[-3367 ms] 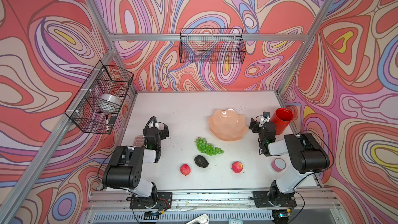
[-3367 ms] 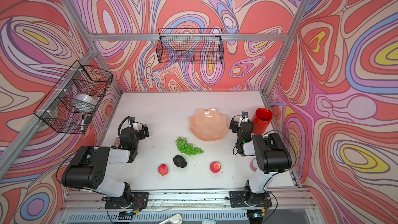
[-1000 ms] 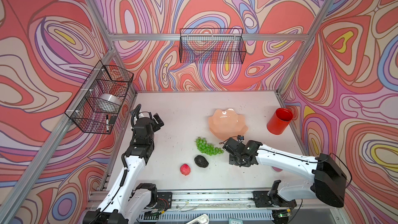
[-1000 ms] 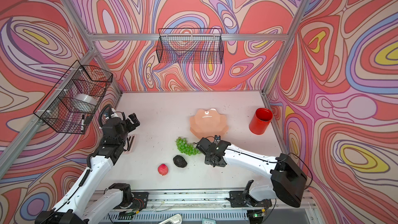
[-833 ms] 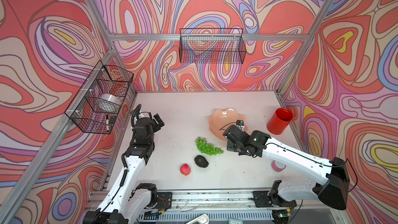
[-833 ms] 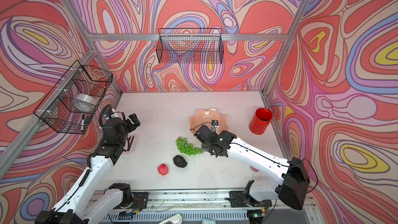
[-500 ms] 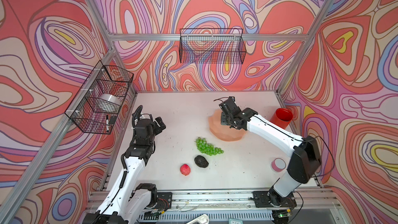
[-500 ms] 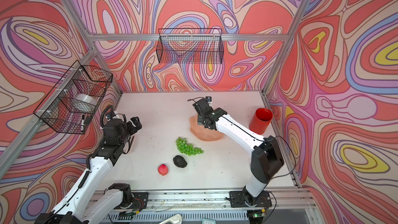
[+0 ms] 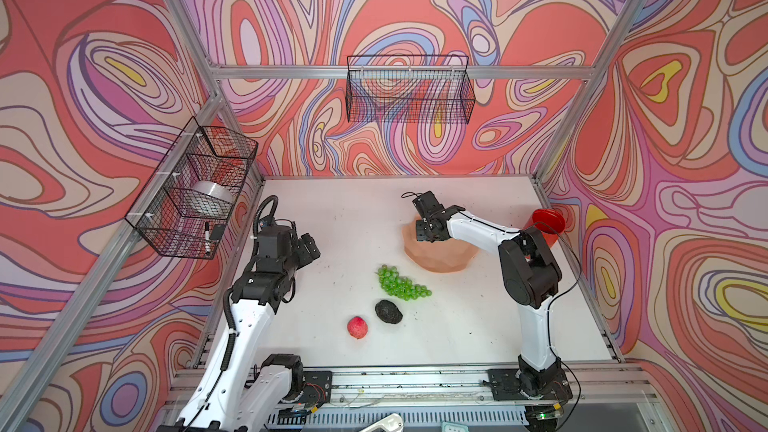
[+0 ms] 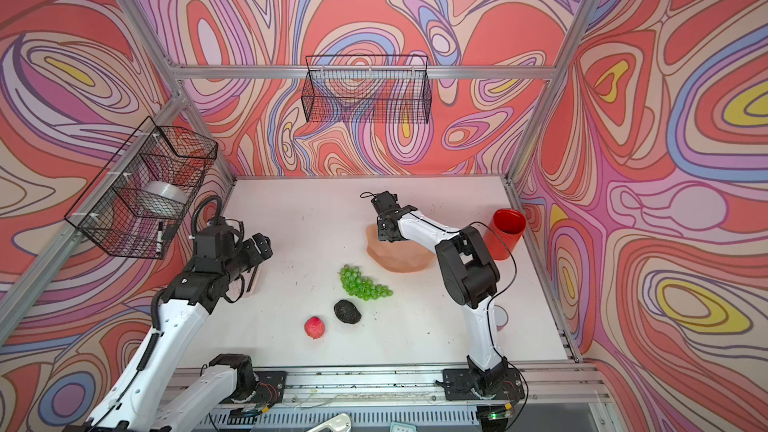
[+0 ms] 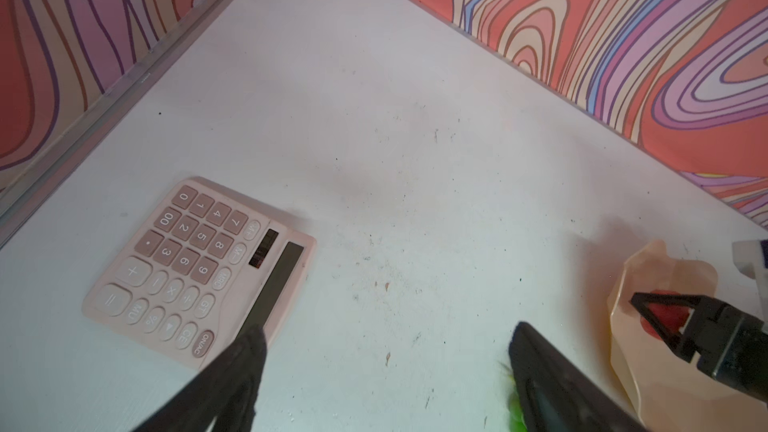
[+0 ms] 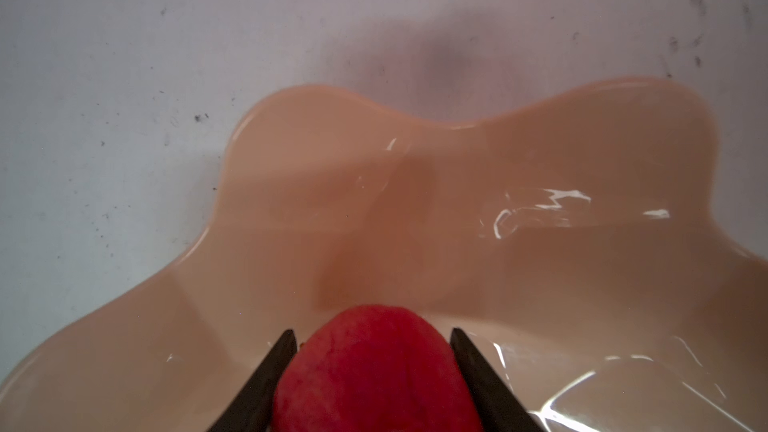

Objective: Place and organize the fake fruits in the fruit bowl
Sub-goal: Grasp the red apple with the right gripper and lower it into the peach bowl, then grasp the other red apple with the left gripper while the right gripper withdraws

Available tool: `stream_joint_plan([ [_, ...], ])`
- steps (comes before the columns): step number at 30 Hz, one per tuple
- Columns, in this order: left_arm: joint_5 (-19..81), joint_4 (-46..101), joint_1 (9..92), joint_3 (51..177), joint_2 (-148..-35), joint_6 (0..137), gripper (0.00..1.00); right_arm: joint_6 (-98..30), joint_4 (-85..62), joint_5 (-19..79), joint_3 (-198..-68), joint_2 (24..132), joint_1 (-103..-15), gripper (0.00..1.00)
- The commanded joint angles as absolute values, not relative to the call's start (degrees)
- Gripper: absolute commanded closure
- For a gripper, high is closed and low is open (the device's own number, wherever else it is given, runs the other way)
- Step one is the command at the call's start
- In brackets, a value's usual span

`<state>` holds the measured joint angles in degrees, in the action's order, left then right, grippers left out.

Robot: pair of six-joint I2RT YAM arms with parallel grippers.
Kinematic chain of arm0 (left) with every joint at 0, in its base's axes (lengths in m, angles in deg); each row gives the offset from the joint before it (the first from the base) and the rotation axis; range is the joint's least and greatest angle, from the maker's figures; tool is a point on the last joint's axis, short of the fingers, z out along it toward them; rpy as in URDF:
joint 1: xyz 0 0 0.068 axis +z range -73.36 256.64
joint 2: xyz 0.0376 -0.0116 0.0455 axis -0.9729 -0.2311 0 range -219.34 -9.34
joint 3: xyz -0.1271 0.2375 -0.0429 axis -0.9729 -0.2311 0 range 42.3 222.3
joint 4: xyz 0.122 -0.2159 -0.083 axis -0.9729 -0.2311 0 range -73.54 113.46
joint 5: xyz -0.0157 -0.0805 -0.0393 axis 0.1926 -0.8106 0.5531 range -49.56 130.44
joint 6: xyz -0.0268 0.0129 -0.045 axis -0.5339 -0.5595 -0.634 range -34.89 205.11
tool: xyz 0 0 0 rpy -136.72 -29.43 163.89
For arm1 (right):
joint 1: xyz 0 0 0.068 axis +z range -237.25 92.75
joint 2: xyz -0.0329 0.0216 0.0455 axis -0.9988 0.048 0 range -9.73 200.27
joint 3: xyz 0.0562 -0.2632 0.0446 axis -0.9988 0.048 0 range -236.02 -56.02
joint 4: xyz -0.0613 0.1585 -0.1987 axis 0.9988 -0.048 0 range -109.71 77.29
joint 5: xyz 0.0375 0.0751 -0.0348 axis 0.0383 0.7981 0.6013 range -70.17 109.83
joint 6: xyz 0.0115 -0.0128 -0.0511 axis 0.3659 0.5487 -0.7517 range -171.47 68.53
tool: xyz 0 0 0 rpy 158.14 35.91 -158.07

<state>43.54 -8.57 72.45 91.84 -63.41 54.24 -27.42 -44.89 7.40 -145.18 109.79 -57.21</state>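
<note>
The right tool (image 12: 372, 331) has carried the apple (image 12: 374, 371) over the fruit bowl (image 12: 540, 160), pinching it; left tool (image 11: 386, 330) spread.

In both top views: mounted high over near edge of table (image 9: 353, 209), facing down & back, far off, whole surface in frame. L wrist: low, slanting across table, catches fruit bowl (image 11: 665, 272) too. R wrist: v. close, aimed down into same bowl, w/ apple (image 12: 374, 371) right at lens.
</note>
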Motion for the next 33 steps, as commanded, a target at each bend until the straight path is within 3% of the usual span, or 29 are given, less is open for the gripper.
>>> stream_joint_plan([
  [1, 38.9, -20.3, 69.8, 93.3, -65.3, 55.0, 0.14, -27.1, -42.7, 9.4, -145.9, 111.2, -57.4, 0.46],
  [16, 37.6, -23.8, 51.2, 83.9, -58.3, 42.1, 0.17, -23.9, -41.1, 10.3, -142.9, 111.4, -58.1, 0.38],
  [25, 39.6, -23.0, 39.8, 81.9, -59.2, 36.8, 0.16, -23.0, -38.5, 10.1, -138.8, 107.3, -58.0, 0.21],
  [33, 40.5, -21.7, 34.8, 81.1, -61.4, 34.3, 0.16, -23.2, -38.0, 7.9, -136.7, 99.6, -58.1, 0.16],
])
